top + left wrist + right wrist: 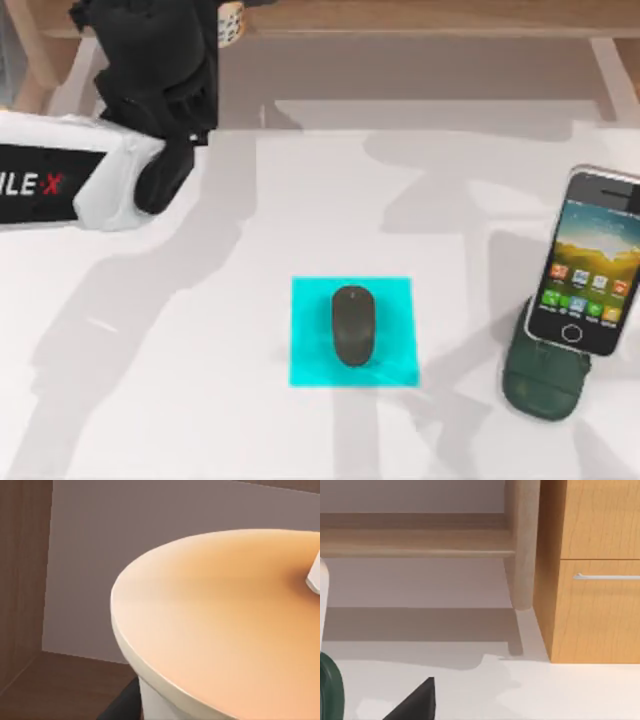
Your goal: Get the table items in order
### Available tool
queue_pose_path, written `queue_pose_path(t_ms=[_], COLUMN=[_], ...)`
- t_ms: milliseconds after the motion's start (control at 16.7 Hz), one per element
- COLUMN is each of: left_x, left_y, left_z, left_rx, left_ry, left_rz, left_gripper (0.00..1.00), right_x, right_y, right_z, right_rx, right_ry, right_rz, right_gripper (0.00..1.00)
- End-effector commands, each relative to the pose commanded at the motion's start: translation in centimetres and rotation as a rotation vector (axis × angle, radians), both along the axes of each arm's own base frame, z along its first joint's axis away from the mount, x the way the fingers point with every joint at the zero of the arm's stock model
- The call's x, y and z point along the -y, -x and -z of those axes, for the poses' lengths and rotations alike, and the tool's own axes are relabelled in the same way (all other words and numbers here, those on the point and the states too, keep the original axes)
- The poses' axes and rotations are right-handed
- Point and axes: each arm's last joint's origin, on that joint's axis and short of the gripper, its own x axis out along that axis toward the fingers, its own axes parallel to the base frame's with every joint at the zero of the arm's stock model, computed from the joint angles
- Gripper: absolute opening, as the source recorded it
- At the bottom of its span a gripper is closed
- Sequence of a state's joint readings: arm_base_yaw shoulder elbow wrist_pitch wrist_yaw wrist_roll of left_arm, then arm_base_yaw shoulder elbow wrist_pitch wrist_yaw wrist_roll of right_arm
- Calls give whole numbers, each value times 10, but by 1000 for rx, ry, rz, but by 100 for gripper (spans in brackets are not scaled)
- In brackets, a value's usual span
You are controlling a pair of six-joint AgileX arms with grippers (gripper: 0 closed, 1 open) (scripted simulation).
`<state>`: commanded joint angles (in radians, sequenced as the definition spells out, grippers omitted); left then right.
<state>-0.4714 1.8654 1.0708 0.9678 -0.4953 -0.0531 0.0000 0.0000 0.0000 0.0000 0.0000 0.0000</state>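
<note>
Cup: the bubble tea cup has a smooth orange-tan lid with a pale cream rim and white wall below it; a bit of the white straw shows at the right edge of the left wrist view. In the top view a small part of it shows at the upper left, in front of the brown wooden shelf.
Left gripper: the left gripper is at the upper left of the top view, close against the cup; whether its fingers are apart or clamped cannot be told.
Mouse: the dark grey oval mouse lies lengthwise on the cyan square pad, just below centre frame.
Phone: the black smartphone, screen full of colourful icons, leans tilted in the dark green stand at the right edge.
Table: the white tabletop carries soft grey shadows.
Right arm: a dark finger shows low in the right wrist view, beside the stand's green edge; its state cannot be told.
</note>
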Motion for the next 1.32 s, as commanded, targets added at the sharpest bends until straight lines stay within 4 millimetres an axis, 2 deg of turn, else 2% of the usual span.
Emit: queue_pose_path(t_ms=[360,660,900,1320], left_x=[-30,-39,-41,-39], left_y=[-47,-73,-82,-81], left_z=[-21,-30,-32,-33], left_rx=[-109,-200,-243,-243], left_ry=[-79,-124,-140,-142], left_rz=[1,47,73,76], left_gripper=[0,0,0,0], right_x=[0,0,0,0], right_y=[0,0,0,0], right_z=[0,0,0,0], right_rx=[0,0,0,0], right_ry=[0,0,0,0], right_rz=[0,0,0,0], right_gripper=[100,100,100,100])
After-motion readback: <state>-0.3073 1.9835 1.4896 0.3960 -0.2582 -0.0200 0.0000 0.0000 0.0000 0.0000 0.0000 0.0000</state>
